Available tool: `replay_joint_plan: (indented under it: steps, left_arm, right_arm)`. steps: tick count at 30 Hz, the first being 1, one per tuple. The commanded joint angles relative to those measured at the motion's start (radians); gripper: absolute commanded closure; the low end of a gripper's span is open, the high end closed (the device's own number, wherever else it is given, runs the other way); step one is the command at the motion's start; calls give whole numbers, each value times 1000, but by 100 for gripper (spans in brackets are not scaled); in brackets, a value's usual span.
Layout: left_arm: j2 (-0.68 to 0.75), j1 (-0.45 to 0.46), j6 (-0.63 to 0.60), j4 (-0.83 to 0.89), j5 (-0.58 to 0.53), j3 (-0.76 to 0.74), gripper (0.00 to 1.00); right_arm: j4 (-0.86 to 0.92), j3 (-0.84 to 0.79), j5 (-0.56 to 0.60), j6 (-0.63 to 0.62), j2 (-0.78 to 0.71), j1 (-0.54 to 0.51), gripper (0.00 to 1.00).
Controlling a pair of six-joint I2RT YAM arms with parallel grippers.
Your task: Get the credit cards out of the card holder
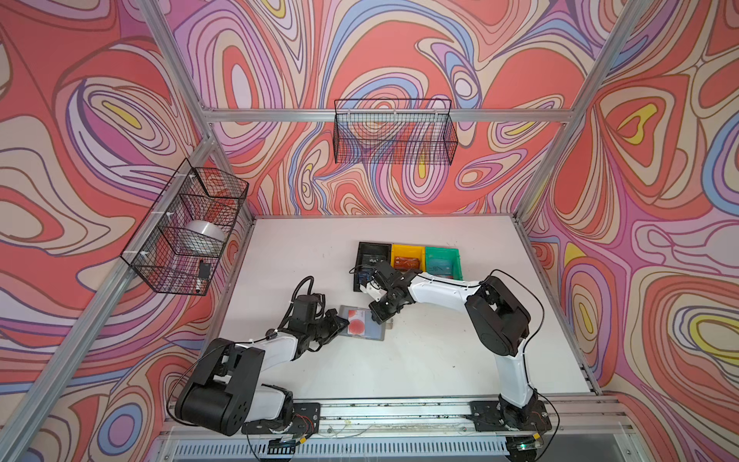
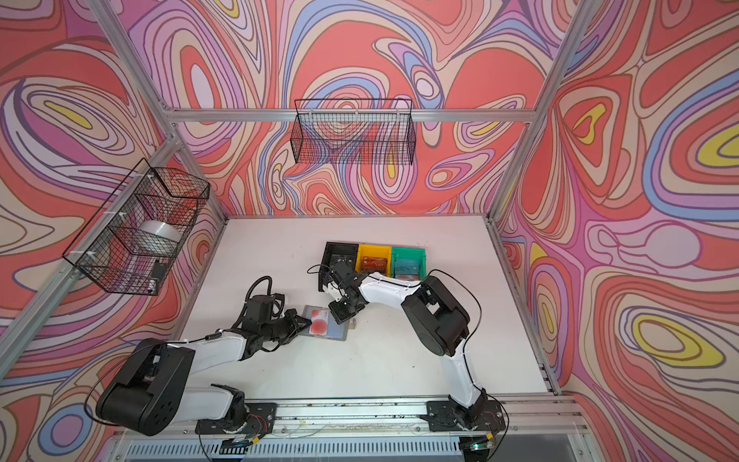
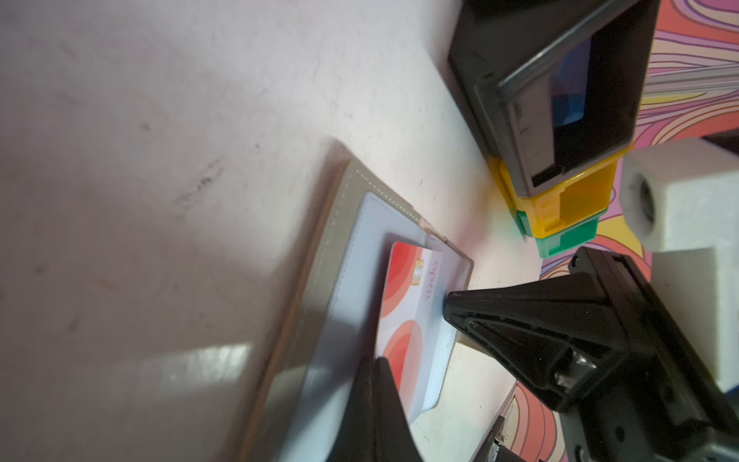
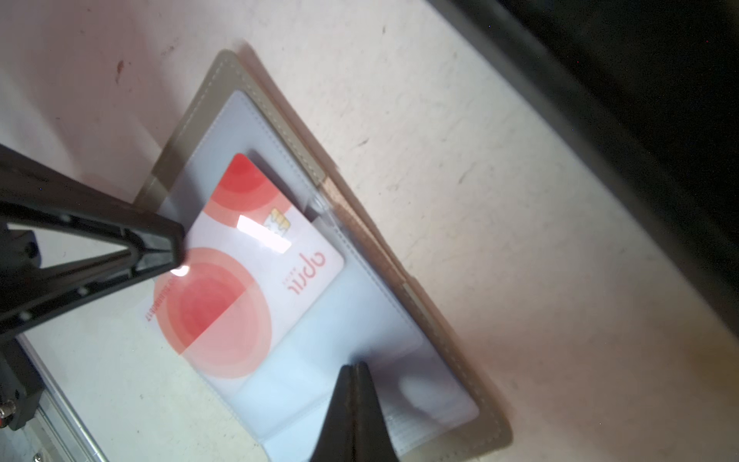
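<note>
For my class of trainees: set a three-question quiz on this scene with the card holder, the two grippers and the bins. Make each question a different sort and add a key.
1. Multiple choice: the left gripper is shut at the edge of what?
A) the pale card with red circles
B) a spoon
C) a cup

2. True or false: the right gripper hangs wide open above the card holder.

3. Short answer: in both top views, name the colours of the three bins from left to right.

Key:
1. A
2. False: it is shut, its tip down on the holder.
3. Black, yellow, green.
</note>
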State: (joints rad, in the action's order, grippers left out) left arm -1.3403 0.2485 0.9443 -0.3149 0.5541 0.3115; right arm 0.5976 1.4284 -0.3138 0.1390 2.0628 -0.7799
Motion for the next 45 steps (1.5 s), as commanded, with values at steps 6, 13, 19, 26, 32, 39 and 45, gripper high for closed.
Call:
replay_joint_plan:
  steps: [6, 13, 19, 26, 32, 39, 45]
  left_arm:
    - [144, -58, -52, 187, 0, -4, 100]
    - [363, -60, 55, 193, 55, 12, 100]
    - [453, -55, 190, 29, 109, -25, 100]
    - [431, -28, 246, -121, 89, -66, 100]
    - [327, 3, 286, -276, 90, -72, 100]
    - [312, 20, 290, -298, 67, -71, 100]
    - [347, 21, 280, -260, 60, -69, 100]
  right_arm:
    - [60, -1, -27, -16, -20, 5, 93]
    - [37, -23, -220, 15, -199, 80, 79]
    - [-3, -73, -502, 21, -220, 191, 69]
    - [-170, -90, -749, 126, -134, 196, 63]
    - [-299, -111, -792, 209, -133, 190, 63]
    - [-322, -116, -790, 222, -101, 151, 63]
    - [-363, -125, -779, 252, -87, 130, 63]
